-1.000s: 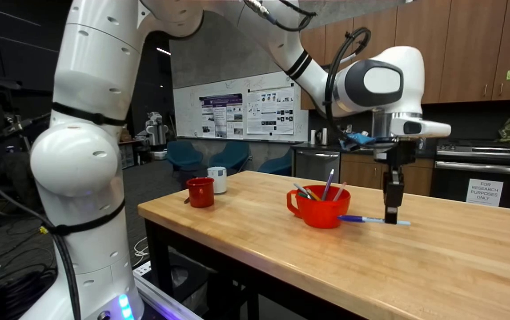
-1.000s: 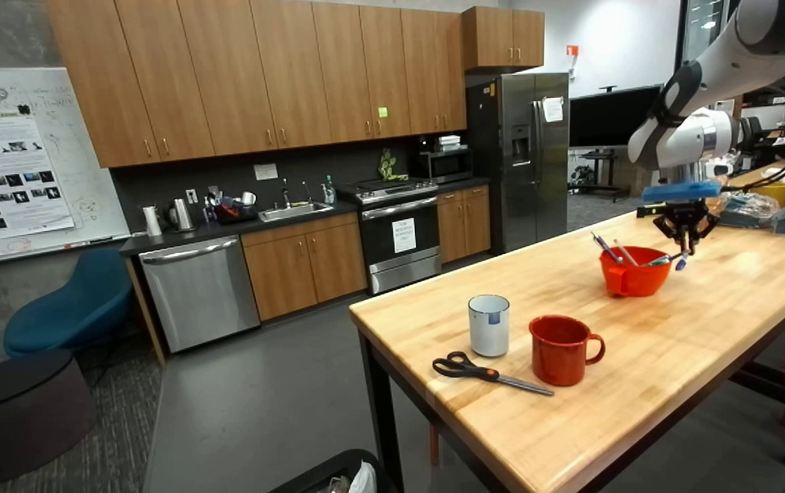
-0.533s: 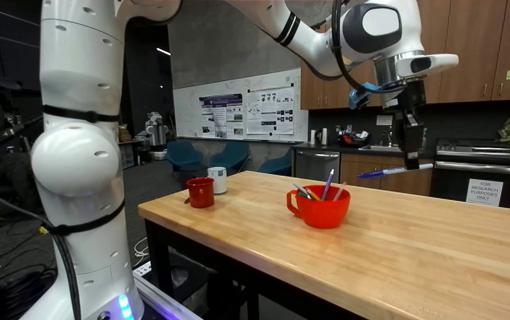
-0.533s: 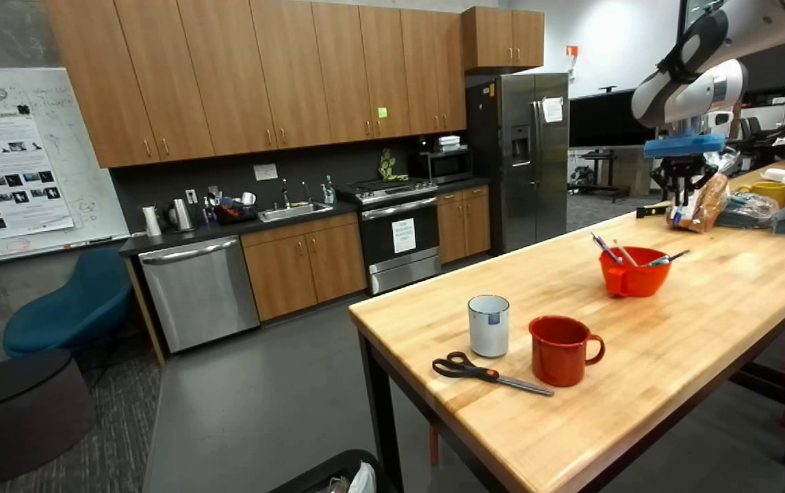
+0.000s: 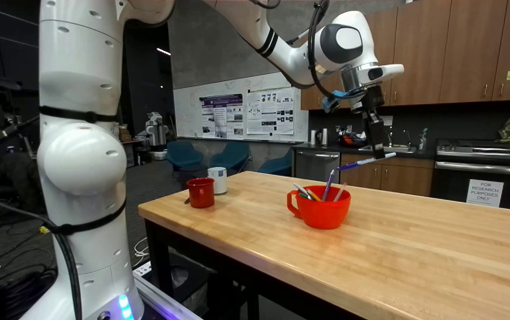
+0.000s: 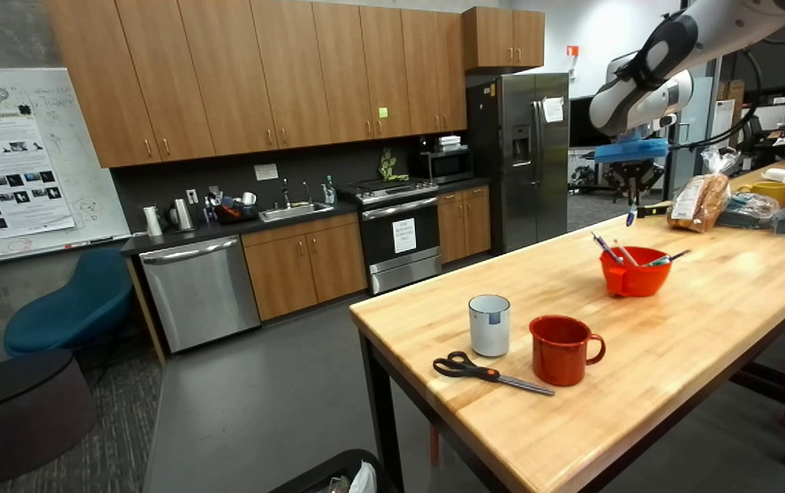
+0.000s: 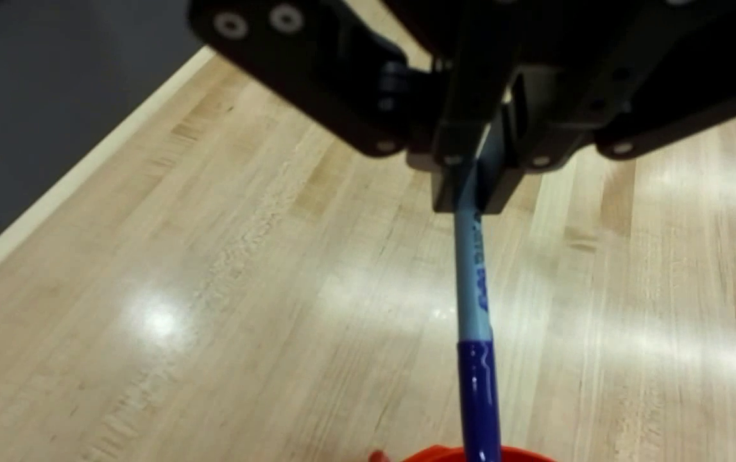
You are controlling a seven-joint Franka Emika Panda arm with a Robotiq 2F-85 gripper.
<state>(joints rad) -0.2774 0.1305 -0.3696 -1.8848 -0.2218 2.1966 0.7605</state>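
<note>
At the tips of the black two-fingered hand (image 7: 470,189), a slim, round marker pen (image 7: 472,276), pale blue with lettering along the barrel and a glossy dark blue end, is pinched across its pale part. It hangs in the air over the pale wood-block worktop (image 5: 423,249), the dark end tilted down. It is probably hard plastic, so it should handle as light, stiff and not very fragile; a firm squeeze is unlikely to harm it. The smooth, rounded barrel could well slip or pivot, though: in an exterior view the hold sits past the middle, toward the pale tail, leaving the dark end long and free. A grip nearer mid-length, square across the barrel, would likely balance better; the glossy end seems a poorer place to hold.

Lower down and apart from it stands a bright red bowl-shaped cup (image 5: 325,213) with a side handle, thin coloured pens (image 5: 327,186) poking above its rim. Farther along the worktop are a darker red, loop-handled mug (image 6: 560,352), a whitish, dark-rimmed cylindrical cup (image 6: 488,329) and black-handled metal scissors (image 6: 481,373) lying flat. Toward another end rests a brown loaf (image 6: 699,202) in clear wrapping.
</note>
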